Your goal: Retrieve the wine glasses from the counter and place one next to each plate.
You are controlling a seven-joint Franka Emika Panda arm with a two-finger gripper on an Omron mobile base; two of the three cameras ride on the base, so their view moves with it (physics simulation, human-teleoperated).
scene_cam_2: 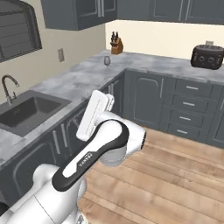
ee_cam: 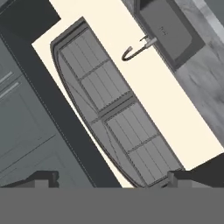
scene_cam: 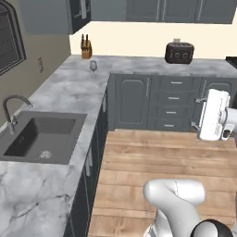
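Note:
One smoky-grey wine glass (scene_cam: 93,68) stands upright on the marble counter (scene_cam: 69,92) near its far corner, a little in front of the knife block; it is also in the right base view (scene_cam_2: 107,61). My gripper (ee_cam: 111,180) is open, its dark tips wide apart with nothing between them. It looks at the window wall above the sink, with the picture rolled. The arm is folded over the wooden floor, well short of the glass. The second glass and the plates are out of view.
A sink (scene_cam: 41,134) with a curved faucet (scene_cam: 11,109) is set in the near counter. A knife block (scene_cam: 86,47) and a dark toaster (scene_cam: 179,52) stand along the back wall. Dark grey cabinets (scene_cam: 152,102) line the corner, with wooden floor (scene_cam: 152,162) in front.

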